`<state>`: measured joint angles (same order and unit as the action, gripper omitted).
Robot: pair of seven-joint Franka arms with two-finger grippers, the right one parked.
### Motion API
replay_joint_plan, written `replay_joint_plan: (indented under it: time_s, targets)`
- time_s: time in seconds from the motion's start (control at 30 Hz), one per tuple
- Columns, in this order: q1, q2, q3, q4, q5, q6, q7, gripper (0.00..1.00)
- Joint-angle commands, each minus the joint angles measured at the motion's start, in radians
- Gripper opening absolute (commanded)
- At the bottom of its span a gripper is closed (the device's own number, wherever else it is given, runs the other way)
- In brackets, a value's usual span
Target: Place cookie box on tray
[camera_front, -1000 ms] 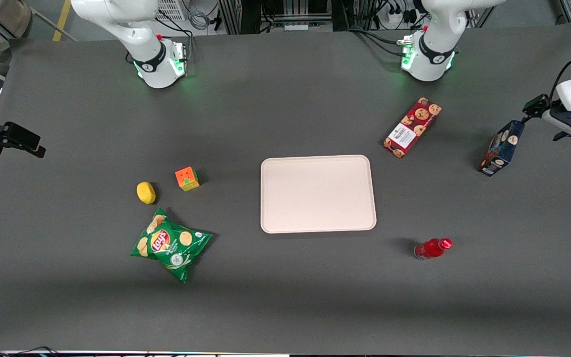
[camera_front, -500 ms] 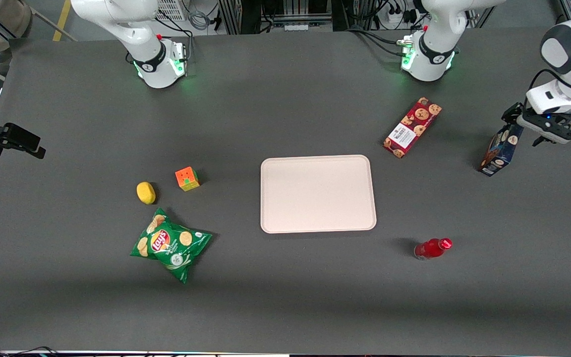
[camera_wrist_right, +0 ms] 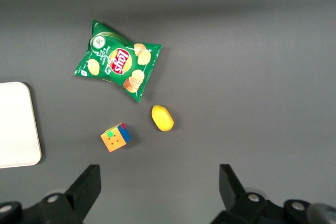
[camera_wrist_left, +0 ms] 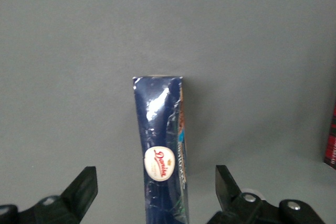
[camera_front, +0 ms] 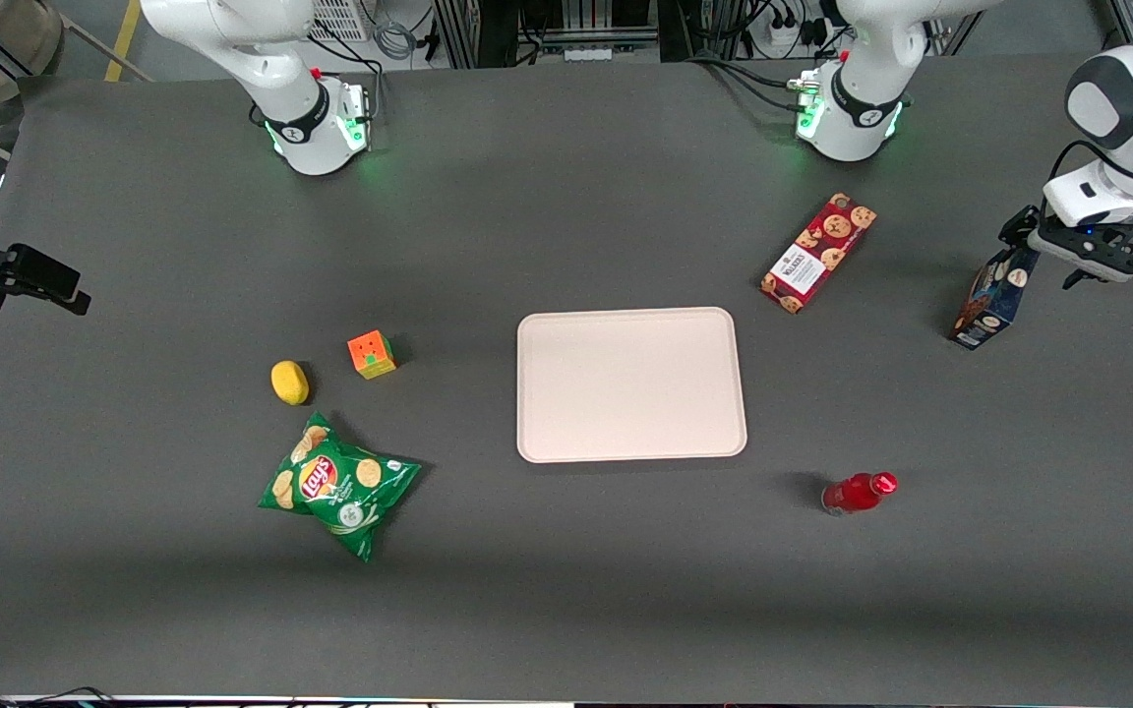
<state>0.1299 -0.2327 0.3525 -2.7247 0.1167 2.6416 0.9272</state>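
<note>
In the front view, the tool [camera_front: 1046, 248] has barely shifted since half a second ago, when it had just swung in from the working arm's end of the surface; it hangs at the top of the cookie box [camera_front: 991, 300]. The box stands upright on the dark surface [camera_front: 566, 590], unmoved, well apart from the cream tray [camera_front: 630, 383], which lies bare at the middle. The tool's body covers the box's upper corner. A red cookie box [camera_front: 819, 253] lies between tray and navy box. A red bottle [camera_front: 857, 492], chips bag [camera_front: 337, 487], lemon [camera_front: 289, 382] and puzzle cube [camera_front: 372, 354] have not moved. Cables and racks crowd the room at the arms' bases.

In the left wrist view, the fingers [camera_wrist_left: 84, 187] stand wide apart, flanking the cookie box [camera_wrist_left: 163, 150] without touching it. The box's lower end is cut off.

In the right wrist view, the tray's [camera_wrist_right: 16, 124] edge shows, mostly cut off.
</note>
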Motion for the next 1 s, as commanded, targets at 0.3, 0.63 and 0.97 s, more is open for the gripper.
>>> replay_joint_plan:
  time_s: [0.3,0.63,0.97]
  targets:
    - [-0.006,0.024,0.011,-0.032,0.017,-0.006,-0.131,1.0]
    - [-0.026,0.096,0.002,-0.026,0.018,0.061,-0.13,1.0]
    - [-0.052,0.153,0.002,-0.026,0.018,0.141,-0.128,1.0]
